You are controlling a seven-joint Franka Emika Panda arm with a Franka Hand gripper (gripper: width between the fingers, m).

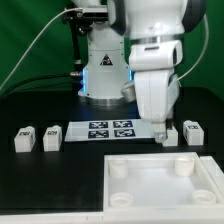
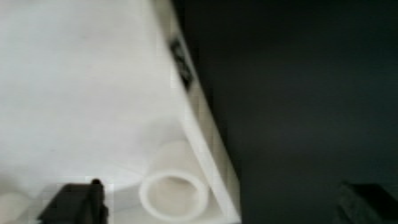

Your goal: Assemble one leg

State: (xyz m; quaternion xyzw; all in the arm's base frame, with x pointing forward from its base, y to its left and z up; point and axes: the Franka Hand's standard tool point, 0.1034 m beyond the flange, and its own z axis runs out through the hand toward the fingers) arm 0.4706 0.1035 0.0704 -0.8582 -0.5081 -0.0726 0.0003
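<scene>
A white Franka arm [image 1: 152,75] reaches down over a black desk [image 1: 45,185]. In the wrist view its two dark fingers [image 2: 73,203] stand wide apart, one at each side of the picture, and hold nothing. Between them show only the edge of the white tabletop [image 2: 80,90], one of its round sockets [image 2: 173,194] and bare desk. No leg appears in that view.

In the exterior view the fingers hang low over the desk, at the exterior view's right end of the marker board [image 1: 110,130]. What looks like the nearest leg [image 1: 169,137], a small white blocky post, sits on the desk under or just beside the fingertips. The wrist housing hides part of it, so it is not possible to tell whether they touch. A second leg [image 1: 193,131] lies just to the exterior view's right of it. A third leg [image 1: 25,140] and a fourth leg [image 1: 50,137] lie well apart from the fingers, beyond the board's other end. The tabletop lies closer to the camera than all four legs, sockets facing up.

The likely next move is a grasp of the nearest leg. It turns on whether that leg sits squarely in the gap between the spread fingers or off to the exterior view's right of them, and these pictures do not settle that. The posts are too small to show which way their long axis runs.
</scene>
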